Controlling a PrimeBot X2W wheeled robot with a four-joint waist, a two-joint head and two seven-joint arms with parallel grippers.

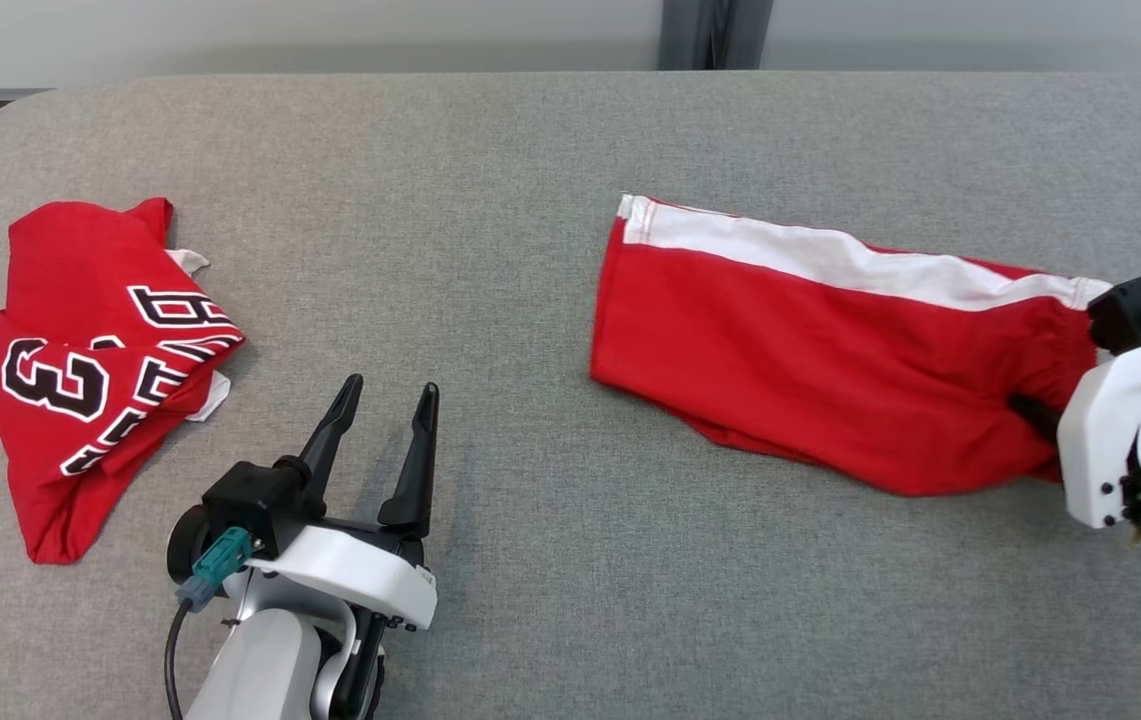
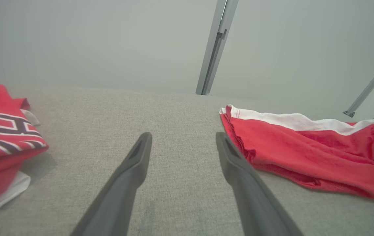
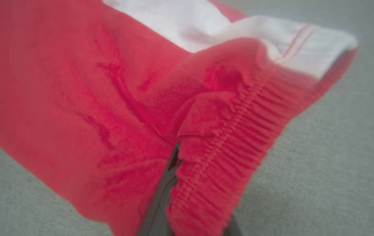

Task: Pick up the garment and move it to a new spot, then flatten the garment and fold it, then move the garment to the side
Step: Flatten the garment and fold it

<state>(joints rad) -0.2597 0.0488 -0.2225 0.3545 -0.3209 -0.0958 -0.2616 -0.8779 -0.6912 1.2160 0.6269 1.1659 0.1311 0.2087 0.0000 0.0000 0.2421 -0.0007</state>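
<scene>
The garment is a pair of red shorts with a white side stripe, lying stretched out on the right half of the grey fabric table. My right gripper is shut on the garment's elastic waistband at its right end. In the right wrist view the bunched waistband wraps over the dark fingers, hiding their tips. My left gripper stands open and holds nothing, low over the table at the lower left, well apart from the garment. In the left wrist view the left gripper has only bare table between its fingers.
A crumpled red jersey with black and white lettering lies at the table's left side, just left of my left gripper, and appears again as the jersey in the left wrist view. A grey post rises behind the table's far edge.
</scene>
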